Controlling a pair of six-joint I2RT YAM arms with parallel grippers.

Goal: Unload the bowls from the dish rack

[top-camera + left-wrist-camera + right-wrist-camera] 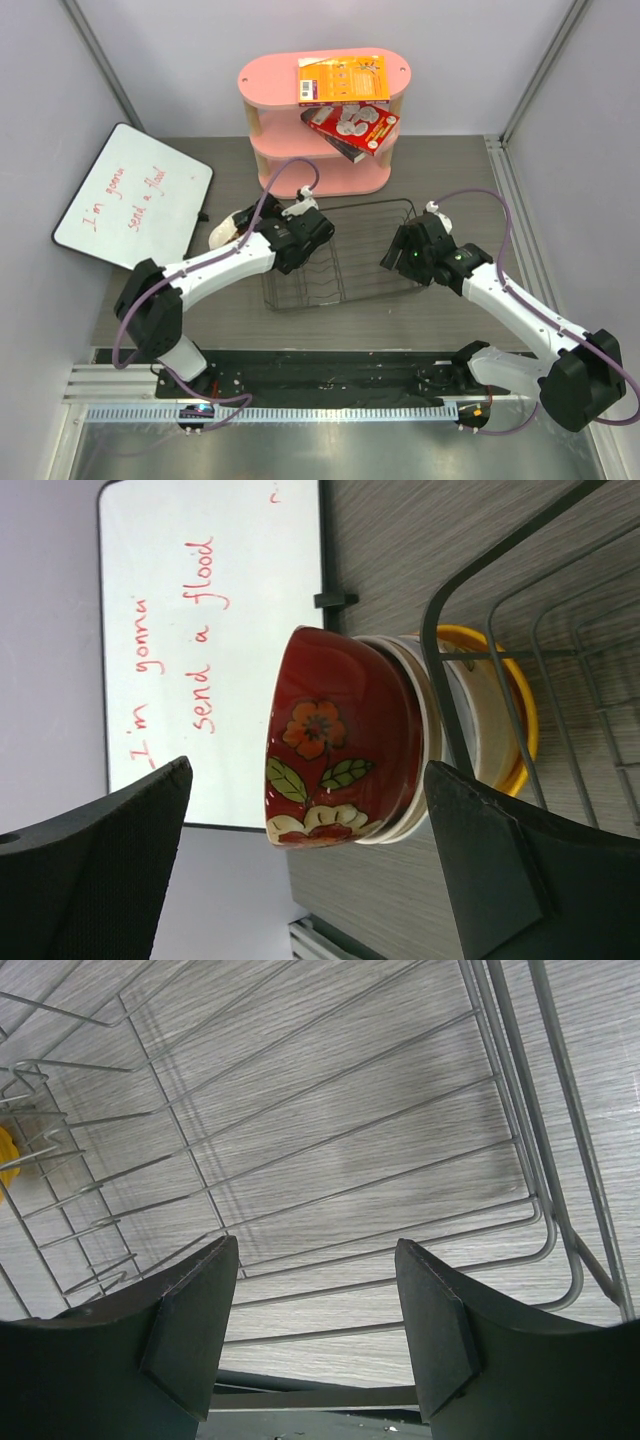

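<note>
Whiteboard with red handwriting (130, 205) lies far left on the grey wood-grain table (480, 200). Just beside it, four nested bowls sit outside the black wire dish rack (350, 262), whose corner wire crosses them: dark red flowered bowl (330, 730), white bowl (428, 720), beige bowl (490, 710), yellow-orange bowl (525, 720). The left gripper (308, 780) stands spread around the red one. The pink oval shelf (270, 75) behind holds flat boxes. The right gripper (312, 1250) hovers spread over the rack floor.
</note>
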